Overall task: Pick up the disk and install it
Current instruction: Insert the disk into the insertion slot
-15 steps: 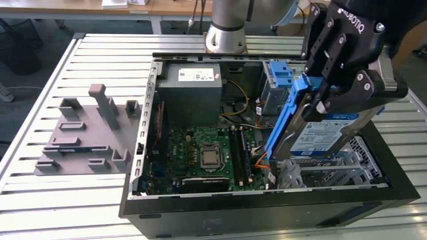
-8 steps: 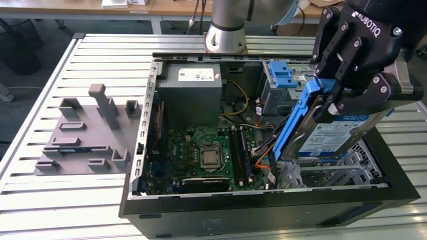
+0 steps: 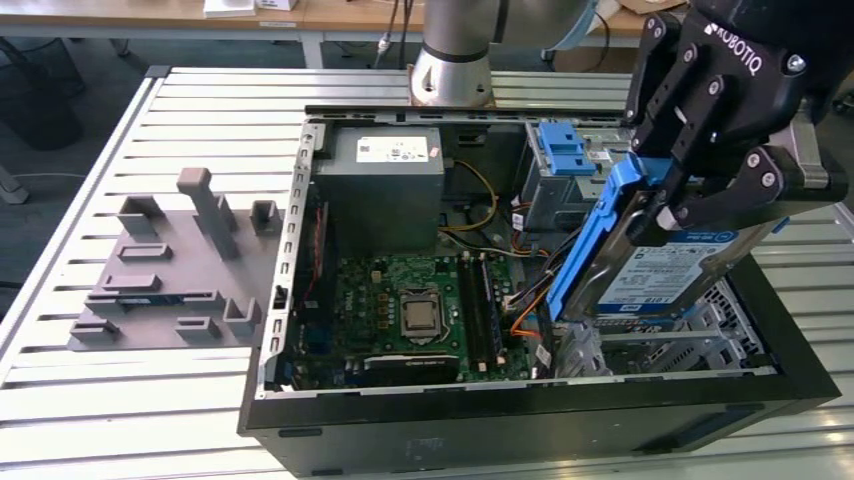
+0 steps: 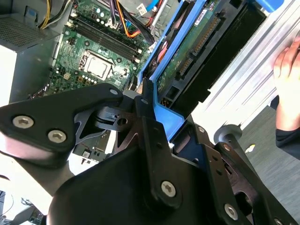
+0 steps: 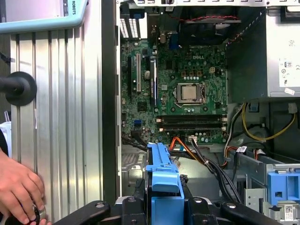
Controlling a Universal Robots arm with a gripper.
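Observation:
In the exterior view the disk (image 3: pixel 667 272), silver with a white-and-blue label and a blue frame along its edge, hangs tilted on edge over the right side of the open computer case (image 3: pixel 534 405). My black gripper (image 3: pixel 694 195) is shut on its upper end from above. In the second wrist view the disk (image 4: pixel 197 42) shows its green circuit side, with the blue frame running down between the gripper's fingers (image 4: pixel 146 105). The first wrist view has the disk's blue frame (image 5: pixel 161 176) sticking out of the gripper (image 5: pixel 164 208) toward the motherboard.
Inside the case lie the motherboard (image 3: pixel 414 310), the grey power-supply box (image 3: pixel 387 190), a blue latch piece (image 3: pixel 563 150) and loose cables. A grey fixture (image 3: pixel 174 270) sits on the slatted table at the exterior view's left. A person's hand (image 5: pixel 18 187) rests on the table beside the case.

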